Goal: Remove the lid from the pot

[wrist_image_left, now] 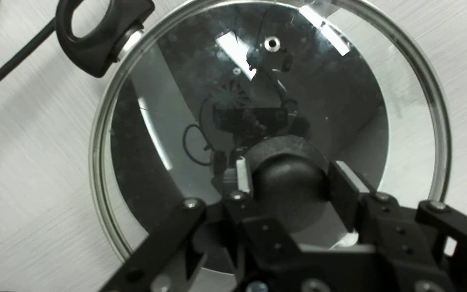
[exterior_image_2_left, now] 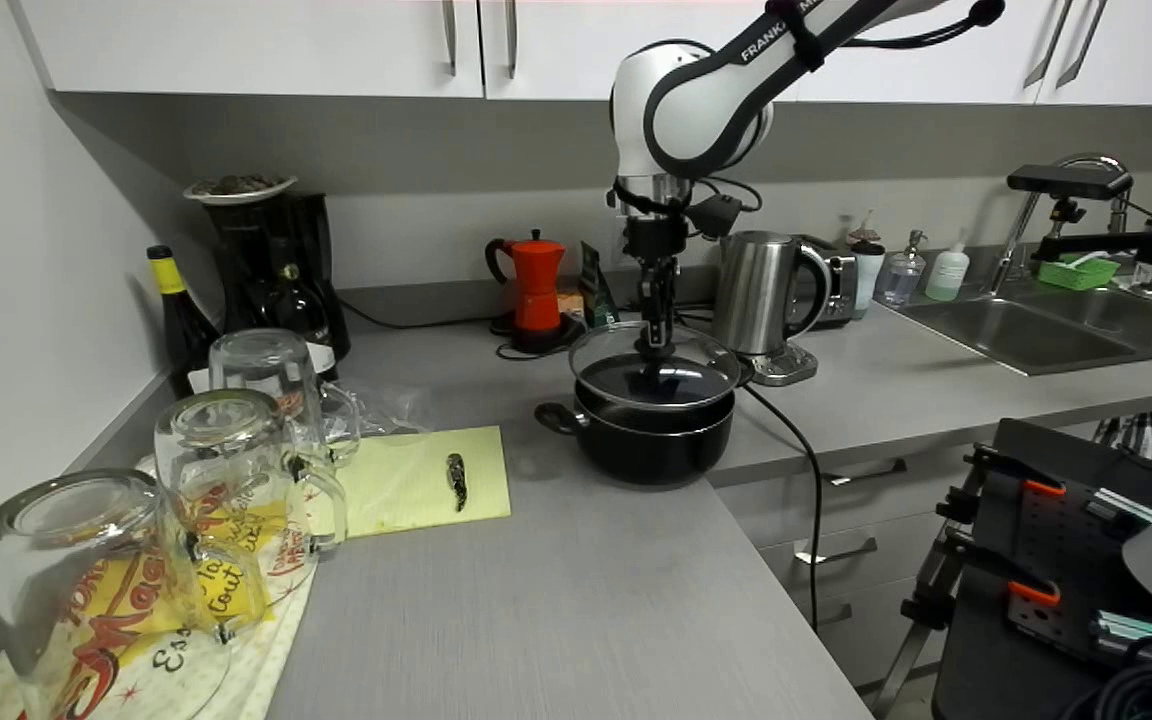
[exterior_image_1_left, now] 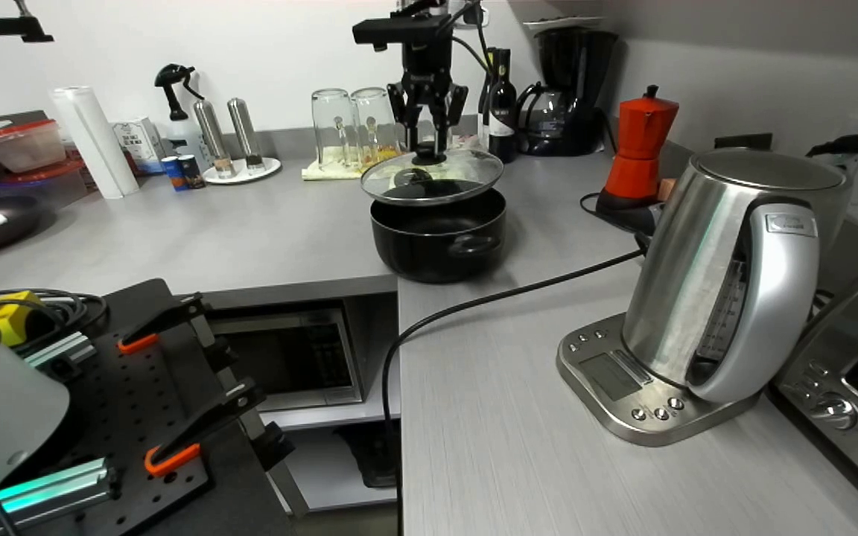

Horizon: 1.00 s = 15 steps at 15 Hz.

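- Gripper [exterior_image_1_left: 427, 141] of a Franka arm [exterior_image_2_left: 691, 115] clamps the black knob [wrist_image_left: 292, 178] of a glass lid [exterior_image_1_left: 436, 180], holding it over a kitchen counter [exterior_image_2_left: 496, 620].
- Its two fingers [wrist_image_left: 243, 176] pinch the knob from nine and three o'clock in the wrist view.
- Directly below the fingertips, at six o'clock in both exterior views, the lid hangs over the black pot [exterior_image_1_left: 433, 249], a gap showing between the two.
- One pot handle [wrist_image_left: 99, 46] juts out past the lid at ten o'clock in the wrist view; a small metal-ringed vent [wrist_image_left: 272, 44] sits in the glass at twelve o'clock from the knob.
- White and black, the arm stands at twelve o'clock above the gripper in an exterior view.
- Four o'clock from the pot, in an exterior view, a black cable [exterior_image_1_left: 518, 289] runs along the counter just beside it.
- Well apart from the pot, in an exterior view, a steel kettle [exterior_image_1_left: 686, 275] stands at three o'clock and a red moka pot [exterior_image_1_left: 636, 141] at two o'clock.
- Glass mugs [exterior_image_2_left: 226, 460] stand toward nine o'clock from the pot, well apart from it, in an exterior view.
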Motion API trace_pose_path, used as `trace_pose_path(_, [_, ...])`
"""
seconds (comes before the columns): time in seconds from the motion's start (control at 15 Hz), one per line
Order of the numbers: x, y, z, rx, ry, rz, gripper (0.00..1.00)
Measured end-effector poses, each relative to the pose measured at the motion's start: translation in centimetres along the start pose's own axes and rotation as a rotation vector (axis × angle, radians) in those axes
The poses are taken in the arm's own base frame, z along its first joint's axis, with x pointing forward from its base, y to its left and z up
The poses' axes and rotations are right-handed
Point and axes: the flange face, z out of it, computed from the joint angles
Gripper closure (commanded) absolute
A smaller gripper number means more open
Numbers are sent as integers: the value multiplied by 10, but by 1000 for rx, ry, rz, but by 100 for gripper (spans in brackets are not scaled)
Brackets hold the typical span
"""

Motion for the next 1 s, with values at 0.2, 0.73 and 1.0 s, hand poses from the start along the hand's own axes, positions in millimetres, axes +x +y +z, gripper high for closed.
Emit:
trace_pose_path(0.2, [-13,-29,-11,-21,-3,-57,75])
trace_pose_path(0.73, [-46,-152,12,-102,-82,-335,75])
trace_pose_path(1.0, [-62,-197,30,-160,-120,-471,75])
